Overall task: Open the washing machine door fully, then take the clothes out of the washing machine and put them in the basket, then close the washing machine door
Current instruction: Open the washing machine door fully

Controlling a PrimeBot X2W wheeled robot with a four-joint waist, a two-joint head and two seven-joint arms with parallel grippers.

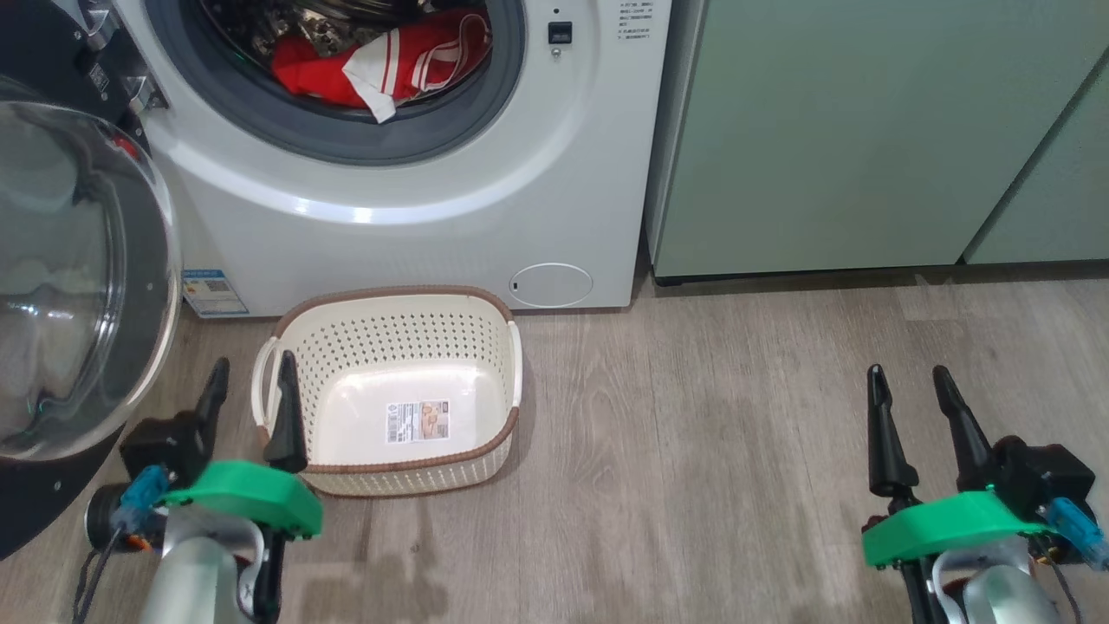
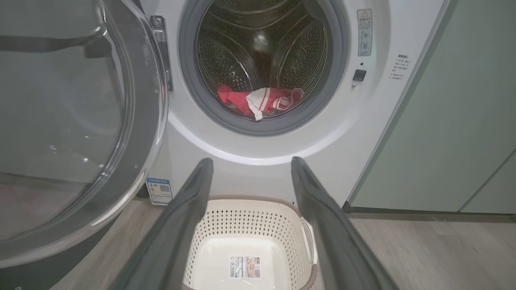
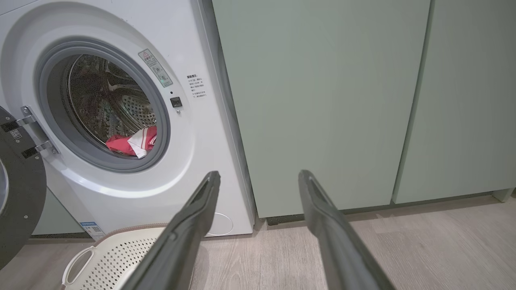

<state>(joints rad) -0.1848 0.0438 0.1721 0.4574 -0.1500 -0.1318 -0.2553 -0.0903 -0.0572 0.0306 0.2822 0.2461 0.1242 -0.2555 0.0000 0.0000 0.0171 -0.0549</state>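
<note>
The washing machine [image 1: 416,234] stands at the upper left with its door [image 1: 69,286] swung out to the left. Red and white clothes [image 1: 381,65] lie at the front of the steel drum [image 2: 262,52], partly over the grey seal. The cream basket [image 1: 394,334] sits on the floor just in front of the machine, with only a label on its base. My left gripper [image 1: 249,373] hangs open at the basket's left handle, nothing between its fingers. My right gripper [image 1: 910,381] is open over bare floor at the lower right, far from the machine.
Pale green cabinets [image 1: 866,130] stand right of the machine, reaching down to the wood-look floor [image 1: 736,433]. The open door's glass bulges out over the floor at the far left, close beside my left arm.
</note>
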